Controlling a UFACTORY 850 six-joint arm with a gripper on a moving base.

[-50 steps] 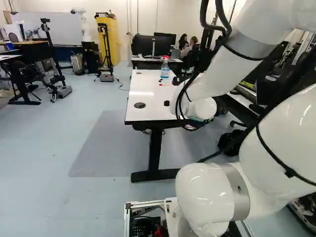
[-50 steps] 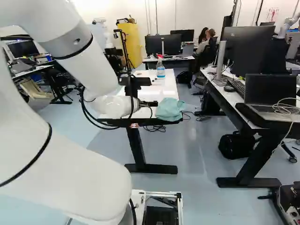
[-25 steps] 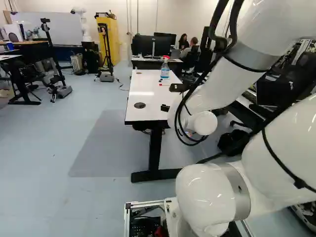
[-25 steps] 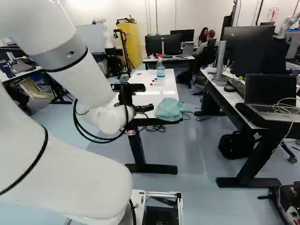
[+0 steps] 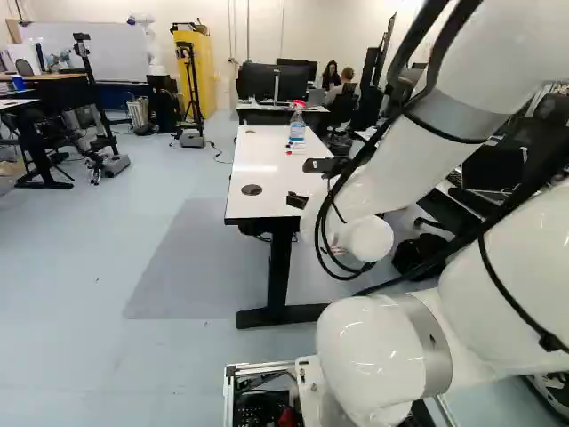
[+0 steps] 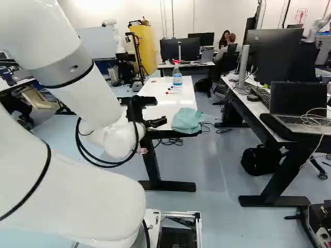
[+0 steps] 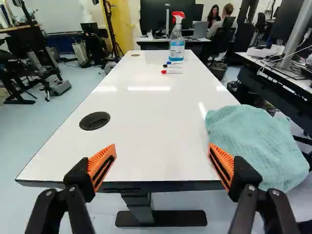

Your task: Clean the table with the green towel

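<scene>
My pincer [image 7: 160,168] is released at the counter [image 7: 146,112] edge; I'd centre squarely over the bunched green towel [image 7: 258,141] before gripping.

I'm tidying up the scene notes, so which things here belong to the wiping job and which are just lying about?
For the job:
- green towel, bunched at the table's near corner
- white table
- gripper, open, nothing between its fingers

Lying about:
- spray bottle at the far end
- markers in front of it
</scene>
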